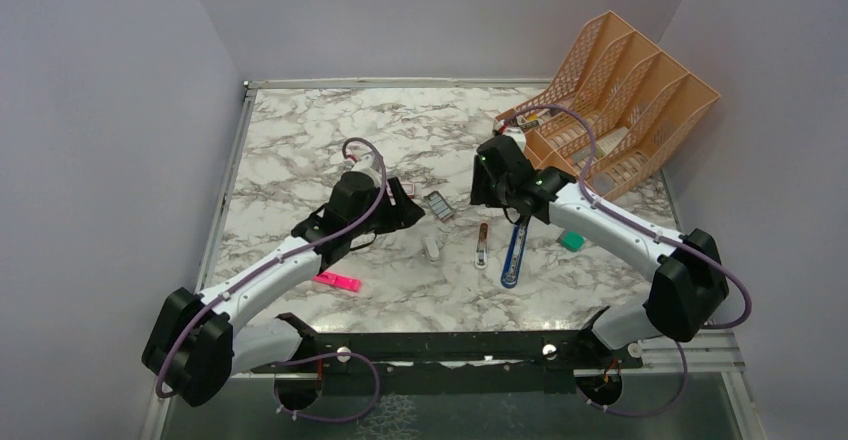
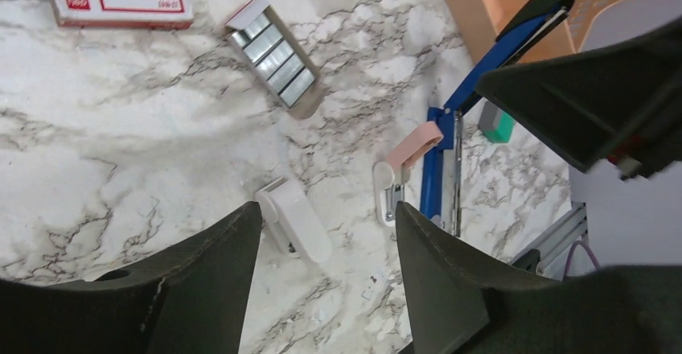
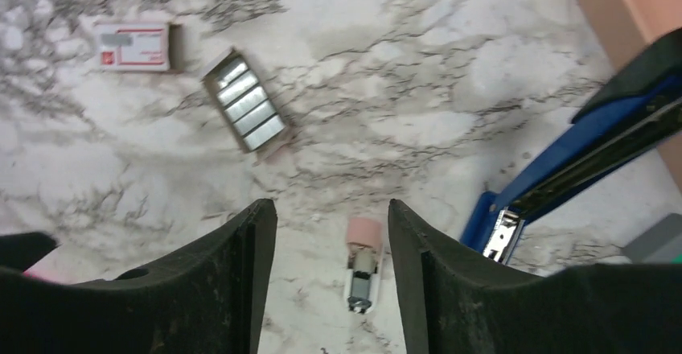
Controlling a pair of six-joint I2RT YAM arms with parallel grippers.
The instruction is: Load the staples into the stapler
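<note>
Orange file rack (image 1: 625,100) back right; pink highlighter (image 1: 337,281) front left.

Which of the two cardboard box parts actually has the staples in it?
The open brown tray, filled with rows of silver staples; the red-and-white sleeve beside it shows only its printed label.

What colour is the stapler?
The stapler is blue with a black top; the left wrist view shows it best.

A lab test cell: plain lilac walls (image 1: 100,110) enclose a marble-patterned table (image 1: 300,140) with robot arms (image 1: 270,270).
</note>
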